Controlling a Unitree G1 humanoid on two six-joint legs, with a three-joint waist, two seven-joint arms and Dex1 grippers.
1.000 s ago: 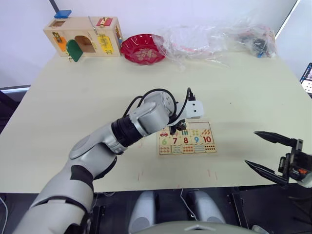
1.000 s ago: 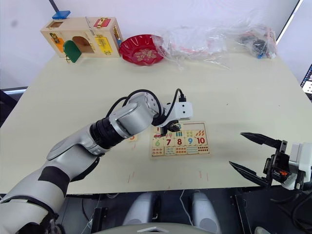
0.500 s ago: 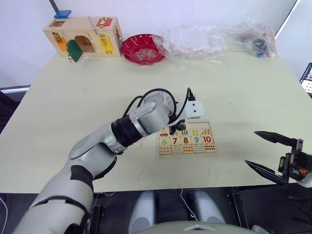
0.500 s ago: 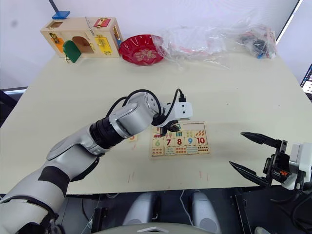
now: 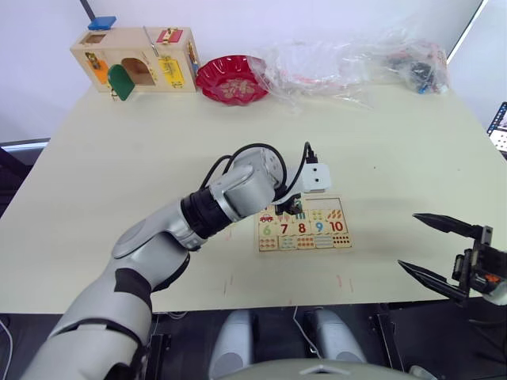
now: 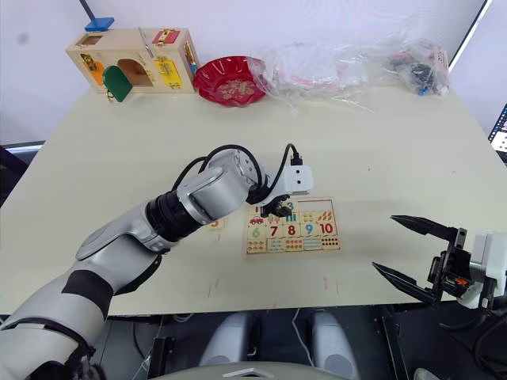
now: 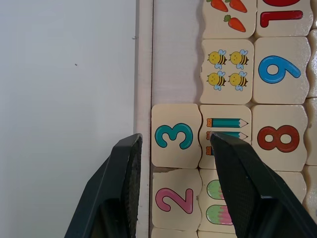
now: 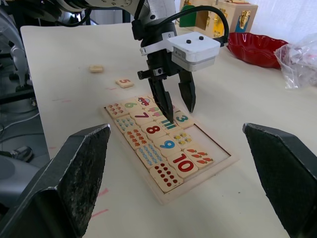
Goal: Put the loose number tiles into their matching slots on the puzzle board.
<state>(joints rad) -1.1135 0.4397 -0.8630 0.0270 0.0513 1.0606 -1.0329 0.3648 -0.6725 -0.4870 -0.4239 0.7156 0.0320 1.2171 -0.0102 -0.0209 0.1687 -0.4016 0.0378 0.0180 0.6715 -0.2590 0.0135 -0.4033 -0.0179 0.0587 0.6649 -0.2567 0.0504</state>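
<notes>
The puzzle board (image 5: 346, 203) lies right of the table's middle, with tiles 6 to 10 and picture tiles seated in it. My left gripper (image 5: 291, 210) hovers open over its far row, its fingers (image 7: 125, 183) straddling the seated 3 tile (image 7: 176, 135). The 2 tile (image 7: 174, 200) sits in the slot beside it. The slots (image 7: 177, 49) on the 3 tile's other side are bare wood. A loose 5 tile (image 8: 124, 83) and another loose tile (image 8: 96, 69), its face unreadable, lie on the table left of the board. My right gripper (image 5: 408, 240) hangs open and holding nothing over the table's front right part.
A wooden latch box (image 5: 135, 59) stands at the far left corner, with a red bowl (image 5: 232, 77) beside it. Crumpled clear plastic bags (image 5: 348, 63) run along the far edge. My left forearm reaches over the table from the near left to the board.
</notes>
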